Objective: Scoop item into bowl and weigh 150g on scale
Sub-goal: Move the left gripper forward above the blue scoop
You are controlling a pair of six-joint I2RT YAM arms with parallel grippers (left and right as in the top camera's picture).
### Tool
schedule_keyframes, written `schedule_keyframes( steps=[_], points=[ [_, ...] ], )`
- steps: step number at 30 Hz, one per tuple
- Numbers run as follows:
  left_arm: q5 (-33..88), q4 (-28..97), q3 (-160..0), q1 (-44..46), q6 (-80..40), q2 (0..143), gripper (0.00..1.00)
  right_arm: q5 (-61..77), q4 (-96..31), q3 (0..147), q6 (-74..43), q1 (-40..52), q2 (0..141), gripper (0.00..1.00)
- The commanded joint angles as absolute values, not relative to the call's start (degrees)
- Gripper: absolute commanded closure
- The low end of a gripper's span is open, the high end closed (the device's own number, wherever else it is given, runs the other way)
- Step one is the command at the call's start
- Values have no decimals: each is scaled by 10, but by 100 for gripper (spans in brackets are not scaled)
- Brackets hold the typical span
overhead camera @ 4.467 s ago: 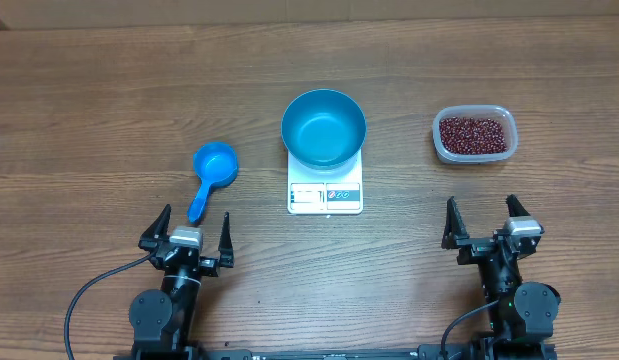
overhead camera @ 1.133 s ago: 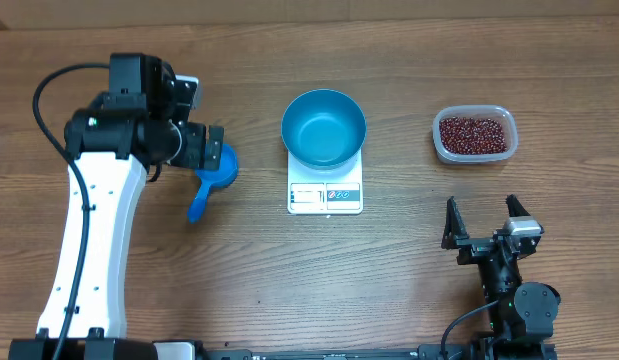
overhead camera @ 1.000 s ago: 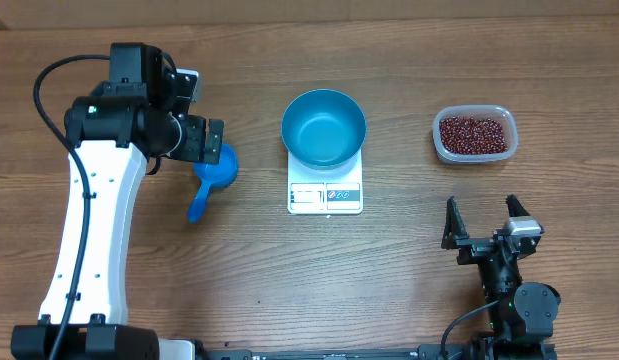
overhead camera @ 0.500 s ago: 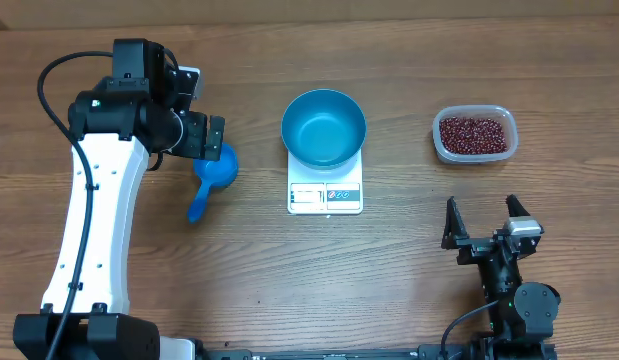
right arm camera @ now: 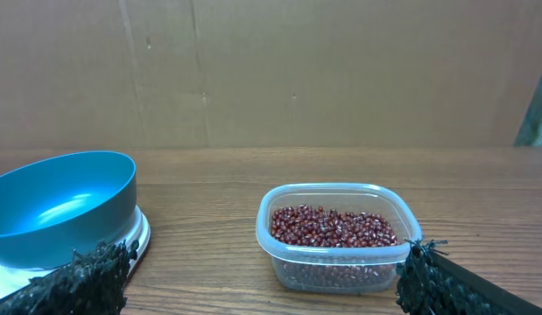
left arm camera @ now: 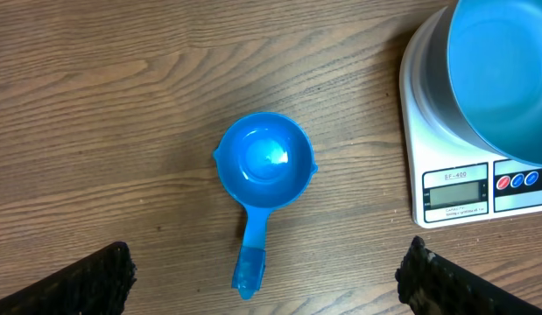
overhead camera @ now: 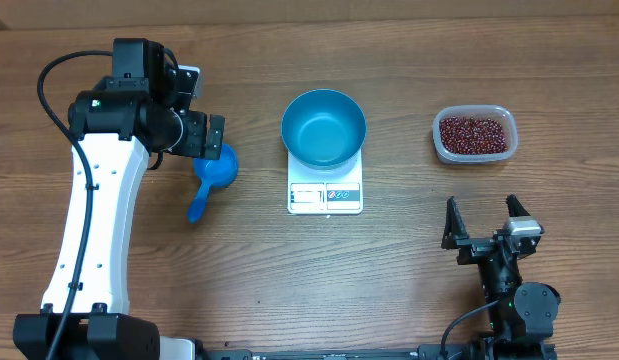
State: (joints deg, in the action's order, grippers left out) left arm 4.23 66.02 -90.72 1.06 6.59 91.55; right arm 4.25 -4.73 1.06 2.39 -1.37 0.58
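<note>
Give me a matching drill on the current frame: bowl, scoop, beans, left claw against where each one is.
Things:
1. bowl
2. scoop
3. beans
4. left claw

Places or states:
a. in the clear tub
b. open, hovering over the scoop
c. on the scale
d. lying empty on the table, to the left of the scale

Pairs: 1-c, 2-d, 3-a, 4-b
</note>
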Motion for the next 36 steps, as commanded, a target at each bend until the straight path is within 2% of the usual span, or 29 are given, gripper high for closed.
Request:
schedule_keyframes(
  steps=[1, 36],
  points=[
    [45, 658, -921, 7, 77, 918, 0, 46, -44, 4, 31, -14, 2, 0],
    [41, 634, -911, 8, 60, 926, 1, 46, -44, 4, 31, -14, 2, 0]
  ],
)
